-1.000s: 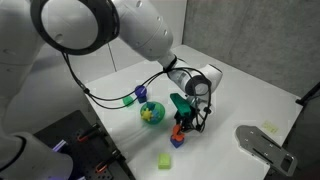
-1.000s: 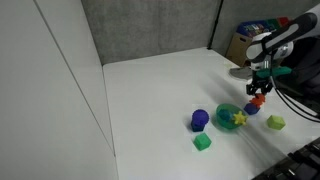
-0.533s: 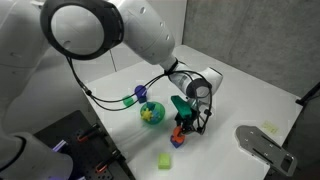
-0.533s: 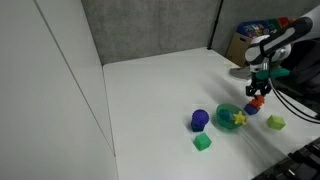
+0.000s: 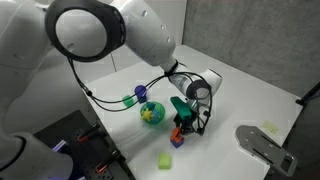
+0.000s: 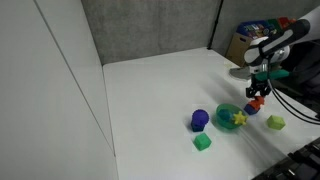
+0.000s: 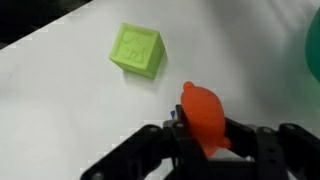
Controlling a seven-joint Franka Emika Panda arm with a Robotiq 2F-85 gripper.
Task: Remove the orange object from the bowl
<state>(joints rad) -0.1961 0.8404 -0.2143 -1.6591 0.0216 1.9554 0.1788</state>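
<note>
Orange object point(image 7: 205, 118): pinched between the jaws, outside the bowl point(image 6: 225, 114), hanging just beside its rim and above the blue cube point(image 5: 177, 140) on the bench point(image 5: 230, 100). Jaws are closed on its lower sides; the rounded top pokes out past them in the wrist view. Surface looks like smooth moulded plastic with a slight sheen. Judged stiff, light, not fragile. The domed, slick top could twist or slip out of a narrow pinch, so the flatter flanks low on the body seem the better hold, as now. Bowl: green, round, shallow, with a yellow star-like piece point(image 6: 239, 118) inside. Lime cube point(image 7: 137, 50): crisp edges, recessed face, lies apart on the white bench. Purple ball on a dark blue cube stands near the bowl. Whether the object touches the blue cube: cannot tell
</note>
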